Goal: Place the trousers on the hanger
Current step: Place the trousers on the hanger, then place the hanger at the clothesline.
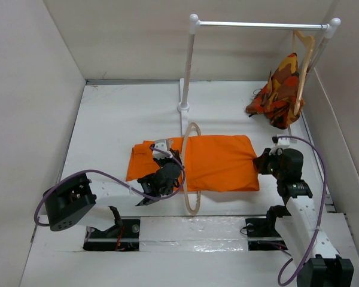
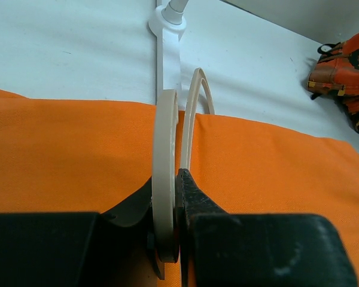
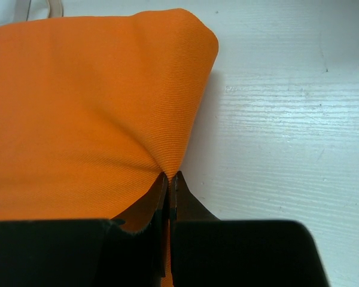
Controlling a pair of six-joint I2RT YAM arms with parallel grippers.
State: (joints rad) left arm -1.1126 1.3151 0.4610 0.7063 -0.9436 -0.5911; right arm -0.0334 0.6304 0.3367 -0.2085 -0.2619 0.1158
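Surface [image 1: 119, 119]: white, carrying everything – the two arm bases are sitting at its near edge.
Rack [image 1: 263, 25]: a white rail on two posts, standing at the far right of the surface.
Trousers [image 1: 221, 161]: bright orange, folded in the middle of the surface, the right end held up off it; the larger part is spreading toward the right arm and a shorter part toward the left.
Patterned garment [image 1: 278, 92]: orange, red and brown, hanging from a tan wooden hanger [image 1: 303, 66] on the rail, well apart from the trousers.
Hanger [image 1: 186, 200]: thin and pale cream, standing on edge across the trousers, with orange cloth showing on both sides of it; its curved ends are reaching past the far and near edges of the cloth.
Left end effector [image 2: 167, 200]: clamping the cream hanger between its fingers, just above the cloth.
Right end effector [image 3: 169, 179]: pinching the right-hand edge of the trousers – the cloth is puckering toward its closed tips.
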